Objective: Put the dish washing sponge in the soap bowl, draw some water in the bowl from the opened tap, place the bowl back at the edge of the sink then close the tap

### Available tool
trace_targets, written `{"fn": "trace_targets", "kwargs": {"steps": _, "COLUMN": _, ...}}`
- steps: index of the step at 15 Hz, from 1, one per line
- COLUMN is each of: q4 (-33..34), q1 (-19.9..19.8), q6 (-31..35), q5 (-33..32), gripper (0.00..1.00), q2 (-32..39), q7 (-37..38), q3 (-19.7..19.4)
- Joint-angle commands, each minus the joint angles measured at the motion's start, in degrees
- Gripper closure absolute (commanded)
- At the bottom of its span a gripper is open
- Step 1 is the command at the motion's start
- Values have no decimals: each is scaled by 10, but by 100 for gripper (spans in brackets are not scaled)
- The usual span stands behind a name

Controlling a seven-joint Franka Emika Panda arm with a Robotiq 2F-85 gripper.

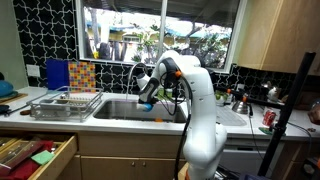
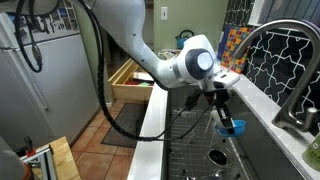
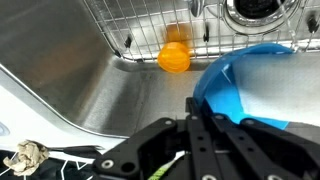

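My gripper [image 2: 222,110] hangs inside the steel sink [image 3: 90,90], shut on the rim of a blue bowl [image 2: 233,127]. In the wrist view the bowl [image 3: 250,85] fills the right side, just past my black fingers [image 3: 197,112]; its inside looks pale and I cannot tell what it holds. An orange round object [image 3: 174,57] lies on the sink floor at the edge of a wire grid. A thin yellow-green strip [image 3: 165,170] shows under my fingers. The curved tap [image 2: 285,55] stands to the right of the bowl; I see no water stream. The arm also shows over the sink [image 1: 150,95].
A wire grid [image 3: 150,25] and a drain [image 3: 260,10] cover the sink floor. A dish rack [image 1: 65,103] stands on the counter beside the sink. A drawer [image 1: 35,155] below is open. A red can [image 1: 268,118] stands on the far counter. Crumpled paper [image 3: 28,155] lies on the white counter edge.
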Motion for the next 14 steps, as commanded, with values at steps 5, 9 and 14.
{"fn": "trace_targets", "kwargs": {"steps": 5, "q4": -31, "q1": -37, "q6": -26, "q5": 157, "gripper": 99, "q2": -31, "q7": -72, "q3": 54}}
{"fn": "trace_targets", "kwargs": {"steps": 9, "q4": -39, "q1": -59, "q6": -59, "q5": 322, "gripper": 99, "q2": -50, "q7": -166, "q3": 94}}
{"fn": "trace_targets", "kwargs": {"steps": 14, "q4": -46, "q1": -73, "q6": -111, "q5": 513, "gripper": 99, "q2": -103, "q7": -301, "q3": 132}}
